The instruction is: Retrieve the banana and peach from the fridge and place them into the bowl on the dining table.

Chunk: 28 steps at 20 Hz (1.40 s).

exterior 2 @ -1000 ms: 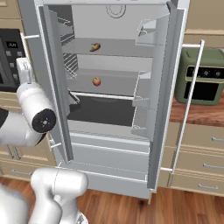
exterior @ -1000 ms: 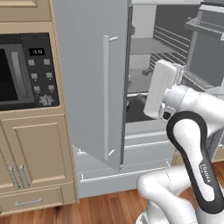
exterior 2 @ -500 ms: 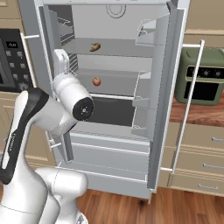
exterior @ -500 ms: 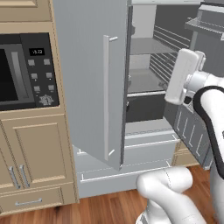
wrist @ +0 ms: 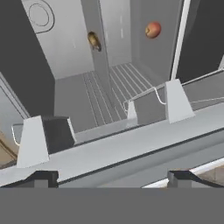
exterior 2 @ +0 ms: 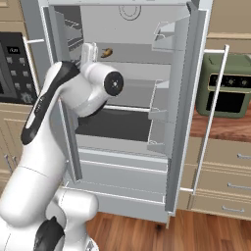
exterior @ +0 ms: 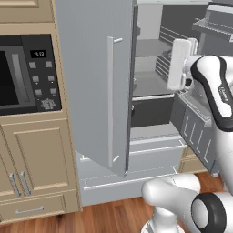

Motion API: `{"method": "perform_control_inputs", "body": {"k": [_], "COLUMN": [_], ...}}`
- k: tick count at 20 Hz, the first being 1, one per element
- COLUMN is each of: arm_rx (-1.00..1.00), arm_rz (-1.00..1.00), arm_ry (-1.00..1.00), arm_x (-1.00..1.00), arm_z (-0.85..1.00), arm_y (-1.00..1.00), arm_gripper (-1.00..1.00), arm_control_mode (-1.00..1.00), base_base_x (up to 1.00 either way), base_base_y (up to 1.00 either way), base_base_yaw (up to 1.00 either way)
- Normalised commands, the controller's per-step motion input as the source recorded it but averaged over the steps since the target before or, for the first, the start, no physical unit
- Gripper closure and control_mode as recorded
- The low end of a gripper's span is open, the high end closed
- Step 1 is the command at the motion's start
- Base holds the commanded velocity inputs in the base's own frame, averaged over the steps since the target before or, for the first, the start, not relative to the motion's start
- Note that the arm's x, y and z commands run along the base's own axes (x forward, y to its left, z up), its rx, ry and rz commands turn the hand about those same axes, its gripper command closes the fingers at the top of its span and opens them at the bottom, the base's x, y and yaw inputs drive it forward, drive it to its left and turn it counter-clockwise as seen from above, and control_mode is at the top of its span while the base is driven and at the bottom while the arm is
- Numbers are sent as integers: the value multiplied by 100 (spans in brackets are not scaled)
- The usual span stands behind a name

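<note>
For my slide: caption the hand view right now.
Open gripper faces the fridge interior, banana and peach ahead.

Tan cabinets [exterior: 32, 159] surround a black built-in oven [exterior: 25, 75] with a button panel; reddish wood floor [exterior 2: 196, 235] below (glossy planks). An olive-green toaster oven [exterior 2: 226, 86] sits on the reddish-brown bench [exterior 2: 223, 128].
</note>
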Motion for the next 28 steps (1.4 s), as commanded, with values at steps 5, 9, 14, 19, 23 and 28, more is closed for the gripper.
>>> {"method": "perform_control_inputs", "body": {"k": [5,9,14,19,23,28], "arm_rx": [0,0,0,8,8,3], "arm_rz": [4,10,11,9,3,0], "arm_ry": [6,0,0,0,0,1], "arm_x": [64,30,16,36,69,77], "arm_z": [-38,-33,-2,5,0,0], "arm_y": [55,42,9,0,0,0], "arm_gripper": [-100,-100,-100,-100,-100,-100], "arm_control_mode": [-100,-100,-100,-100,-100,-100], "base_base_x": [0,0,0,0,0,0], "base_base_y": [0,0,0,0,0,0], "base_base_yaw": [0,0,0,0,0,0]}}
